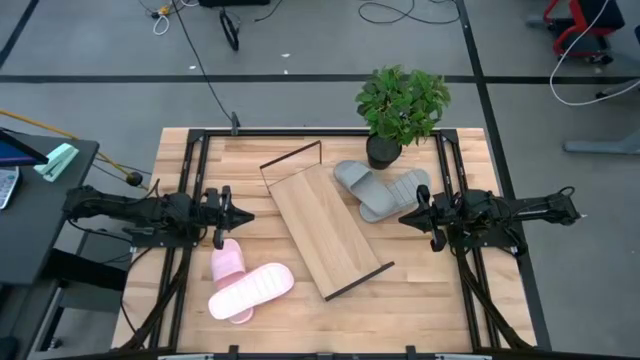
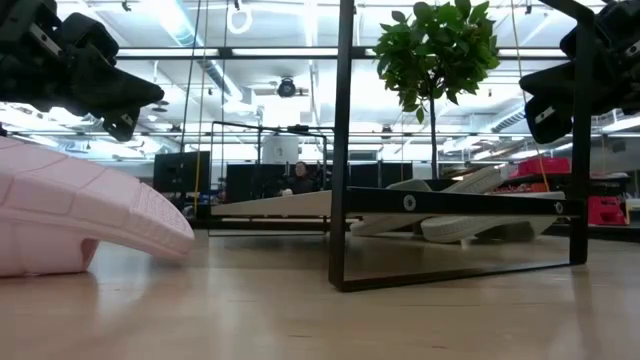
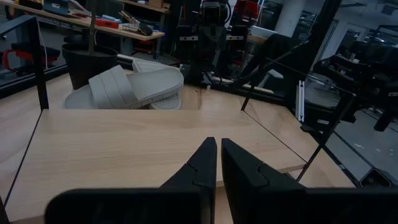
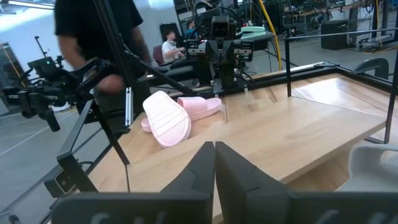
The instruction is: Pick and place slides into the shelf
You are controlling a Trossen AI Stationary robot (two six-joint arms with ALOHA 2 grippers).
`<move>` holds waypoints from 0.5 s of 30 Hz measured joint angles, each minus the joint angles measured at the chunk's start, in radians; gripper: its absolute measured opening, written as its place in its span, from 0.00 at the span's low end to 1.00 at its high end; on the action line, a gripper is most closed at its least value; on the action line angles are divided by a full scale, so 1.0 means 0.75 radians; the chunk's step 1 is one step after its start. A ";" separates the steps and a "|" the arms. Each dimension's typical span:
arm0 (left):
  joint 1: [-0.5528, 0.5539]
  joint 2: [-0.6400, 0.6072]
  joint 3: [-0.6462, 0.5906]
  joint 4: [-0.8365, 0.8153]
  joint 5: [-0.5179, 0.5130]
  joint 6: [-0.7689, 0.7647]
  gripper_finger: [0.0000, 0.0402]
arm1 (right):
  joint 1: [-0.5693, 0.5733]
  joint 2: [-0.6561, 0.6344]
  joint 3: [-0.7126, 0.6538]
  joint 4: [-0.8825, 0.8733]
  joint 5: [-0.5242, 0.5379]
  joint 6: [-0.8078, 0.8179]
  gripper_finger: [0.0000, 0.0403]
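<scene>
1. Centrally, the shelf (image 1: 327,229) stands askew on the table (image 1: 440,300), a long light-wood board with a thin black wire frame at each end; nothing rests on the board.
2. Just beside the shelf, on the side toward the potted plant (image 1: 400,112), the two grey slides (image 1: 381,189) lie overlapping, one partly on the other, close against the board's long edge.
3. On the shelf's opposite side, near its lower end, the two pink slides (image 1: 247,285) lie on the table, one across the other, clear of the board.
4. Left gripper (image 1: 243,215) hangs above the table beside the shelf's left long edge, just above the pink pair, pointing toward the board; its fingers (image 3: 200,167) stand nearly together with only a thin slit between them, and they hold nothing.
5. Right gripper (image 1: 404,218) hangs on the other side of the shelf, right by the grey slides, facing the board; its fingers (image 4: 239,167) are pressed together and empty.
6. Beyond the shelf, in the right wrist view, a person in a dark top (image 4: 99,28) stands by the table's far side.
</scene>
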 joint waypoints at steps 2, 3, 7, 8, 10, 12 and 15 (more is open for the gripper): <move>0.000 0.000 0.000 0.000 -0.001 0.000 0.08 | 0.000 0.000 0.000 0.000 0.000 0.000 0.04; 0.000 0.000 0.000 0.000 0.000 0.000 0.09 | 0.000 0.000 0.000 0.000 0.000 0.000 0.04; 0.000 0.000 0.000 0.000 0.000 0.000 0.10 | 0.000 0.000 0.000 0.000 0.000 0.000 0.04; 0.000 0.000 0.000 0.000 0.000 0.000 0.10 | 0.000 0.000 0.000 0.000 0.000 0.000 0.04; 0.000 0.000 0.000 0.000 0.000 0.000 0.09 | 0.000 0.000 0.000 0.000 0.000 0.000 0.04; 0.000 0.000 0.000 0.000 -0.001 0.000 0.08 | 0.000 0.000 0.000 0.000 0.000 0.000 0.04; 0.000 0.000 0.000 0.000 0.000 0.000 0.07 | 0.000 0.000 0.000 0.000 0.000 0.000 0.04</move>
